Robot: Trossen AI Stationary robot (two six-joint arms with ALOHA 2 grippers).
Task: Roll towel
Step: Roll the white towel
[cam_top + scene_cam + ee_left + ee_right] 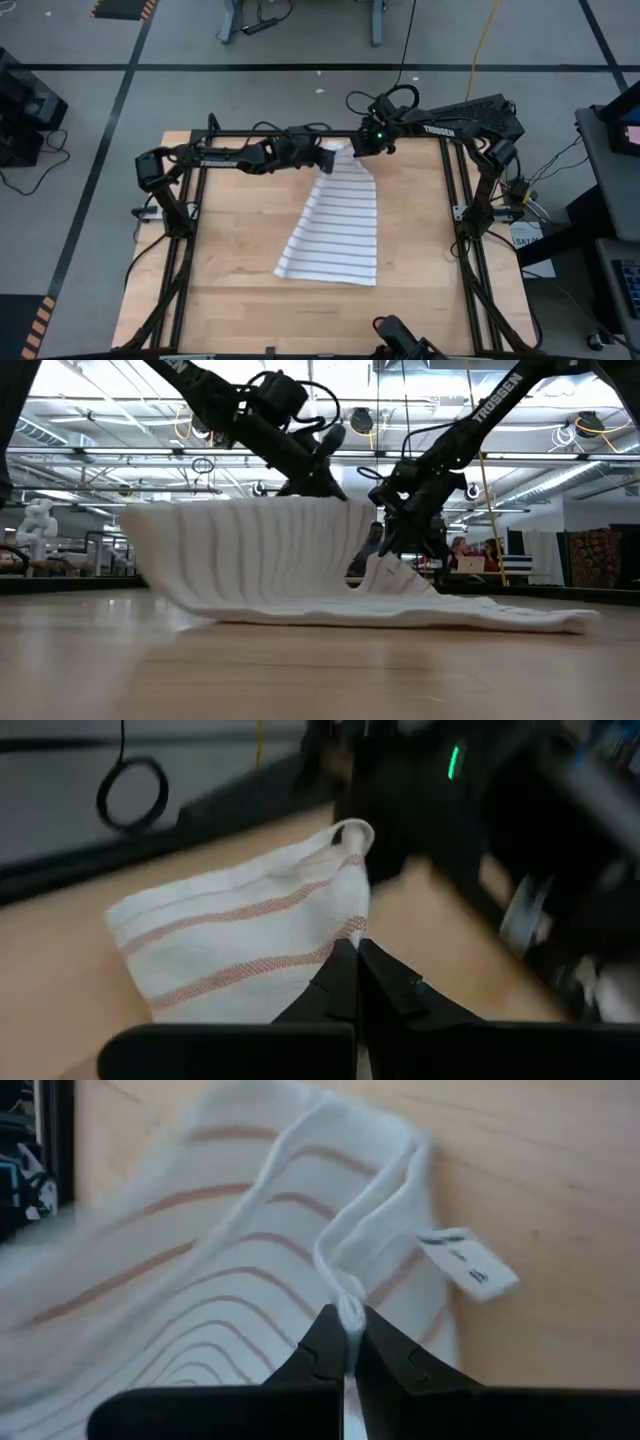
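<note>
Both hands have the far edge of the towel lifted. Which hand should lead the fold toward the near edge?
Probably neither alone. The left hand and right hand each pinch the towel at its raised far edge, close together, so moving them jointly looks best.

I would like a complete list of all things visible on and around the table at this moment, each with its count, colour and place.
Thin white cloth towel with narrow dark stripes: one, white; far edge lifted off the table, near edge lying only partly on the wood.
Small white tag: one, white; on the towel's edge beside the right gripper.
Light wooden table: one, pale wood with black frame; picture centre.
Left gripper: one, dark; shut on the towel's far edge.
Right gripper: one, dark; shut on the towel's far edge, close beside the left gripper.
</note>
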